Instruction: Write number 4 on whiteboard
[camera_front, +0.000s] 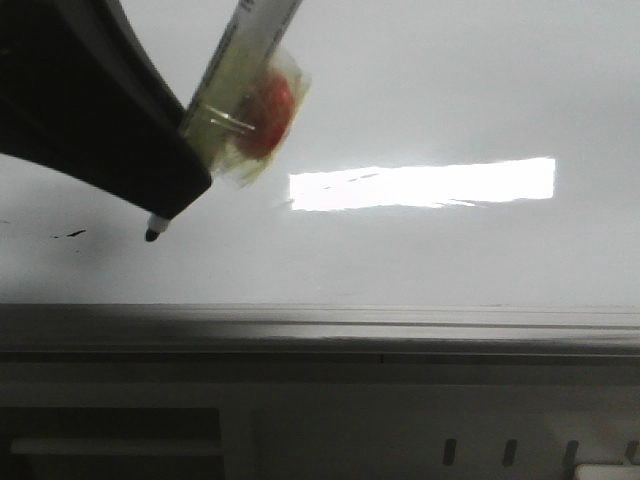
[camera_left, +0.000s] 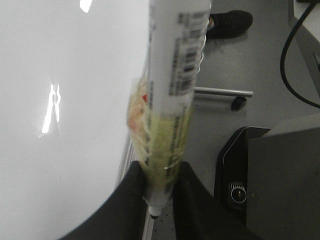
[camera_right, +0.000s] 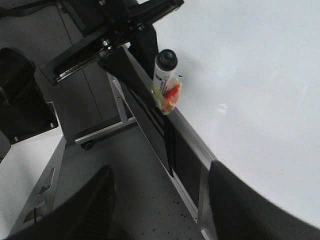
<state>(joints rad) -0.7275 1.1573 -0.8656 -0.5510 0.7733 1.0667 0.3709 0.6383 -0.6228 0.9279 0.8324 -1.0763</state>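
Front view | left gripper (camera_front: 175, 190) clamped on marker (camera_front: 235, 95), tip down | whiteboard (camera_front: 450, 100) directly behind tip, contact unclear | no 4 visible | marker axis slants up-right from tip | right gripper (camera_right: 160, 200) spread, empty, farther from whiteboard.

— What is lying underfoot?
— A grey floor (camera_right: 135, 165) is showing light specks, and a metal frame leg (camera_right: 107, 127) on a black caster (camera_right: 88, 145) is standing on it.
— Anything else?
— A black shoe (camera_left: 231, 22) is resting there; a black cable (camera_left: 295, 55) is hanging nearby.
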